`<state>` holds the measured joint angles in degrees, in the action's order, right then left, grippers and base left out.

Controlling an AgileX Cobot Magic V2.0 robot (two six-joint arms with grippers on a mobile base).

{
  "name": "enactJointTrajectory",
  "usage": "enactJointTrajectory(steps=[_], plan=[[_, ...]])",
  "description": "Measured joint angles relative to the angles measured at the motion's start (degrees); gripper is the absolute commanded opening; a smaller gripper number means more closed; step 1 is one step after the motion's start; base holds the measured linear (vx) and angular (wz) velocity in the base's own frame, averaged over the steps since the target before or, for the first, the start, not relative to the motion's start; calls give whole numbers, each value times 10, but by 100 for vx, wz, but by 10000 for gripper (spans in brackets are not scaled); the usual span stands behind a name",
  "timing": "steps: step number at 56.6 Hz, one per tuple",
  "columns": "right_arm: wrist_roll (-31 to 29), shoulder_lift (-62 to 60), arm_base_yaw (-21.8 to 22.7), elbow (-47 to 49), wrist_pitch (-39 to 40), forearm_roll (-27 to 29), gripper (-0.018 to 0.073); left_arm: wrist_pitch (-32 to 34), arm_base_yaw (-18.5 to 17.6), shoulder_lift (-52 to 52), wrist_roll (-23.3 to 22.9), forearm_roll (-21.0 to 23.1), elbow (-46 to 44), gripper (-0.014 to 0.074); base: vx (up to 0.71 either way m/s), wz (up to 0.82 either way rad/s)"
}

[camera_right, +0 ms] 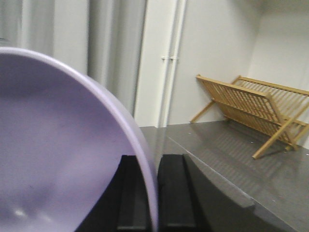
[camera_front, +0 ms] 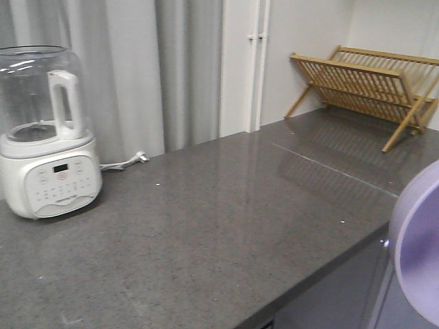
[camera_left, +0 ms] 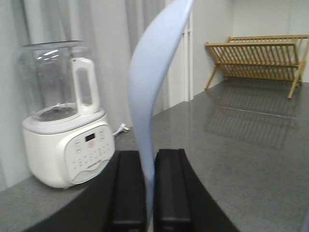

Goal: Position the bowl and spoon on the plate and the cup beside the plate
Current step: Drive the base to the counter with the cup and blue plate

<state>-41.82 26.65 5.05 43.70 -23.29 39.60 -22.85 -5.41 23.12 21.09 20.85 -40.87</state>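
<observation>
Left pincer (camera_left: 150, 162) is clamped on the rim of the plate (camera_left: 148, 92), which is held upright and edge-on above the surface (camera_left: 241, 159). Right pincer (camera_right: 156, 166) is clamped on the rim of the bowl (camera_right: 63, 145), which is held on its side.

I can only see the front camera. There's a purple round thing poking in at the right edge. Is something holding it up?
Observer: Yes. The right wrist view shows the right pincer pinching the bowl by its rim, one finger on each side.
Operator: What about the other arm? I can't see it anywhere!
Observer: The left wrist view shows the left pincer shut on a thin pale blue piece that looks like the plate, seen edge-on and sticking up from between the fingers.
</observation>
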Motion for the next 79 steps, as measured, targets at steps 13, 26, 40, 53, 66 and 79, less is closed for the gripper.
enactJointTrajectory(steps=[13,26,40,53,66,79], plan=[[0,0,0,0,0,0,-9,0,0,0,0,0,0,0,6,-63],[0,0,0,0,0,0,-9,0,0,0,0,0,0,0,19,-74],[0,0,0,0,0,0,-9,0,0,0,0,0,0,0,24,-68],[0,0,0,0,0,0,-9,0,0,0,0,0,0,0,24,-45],[0,0,0,0,0,0,-9,0,0,0,0,0,0,0,24,-28],[0,0,0,0,0,0,-9,0,0,0,0,0,0,1,24,-26]])
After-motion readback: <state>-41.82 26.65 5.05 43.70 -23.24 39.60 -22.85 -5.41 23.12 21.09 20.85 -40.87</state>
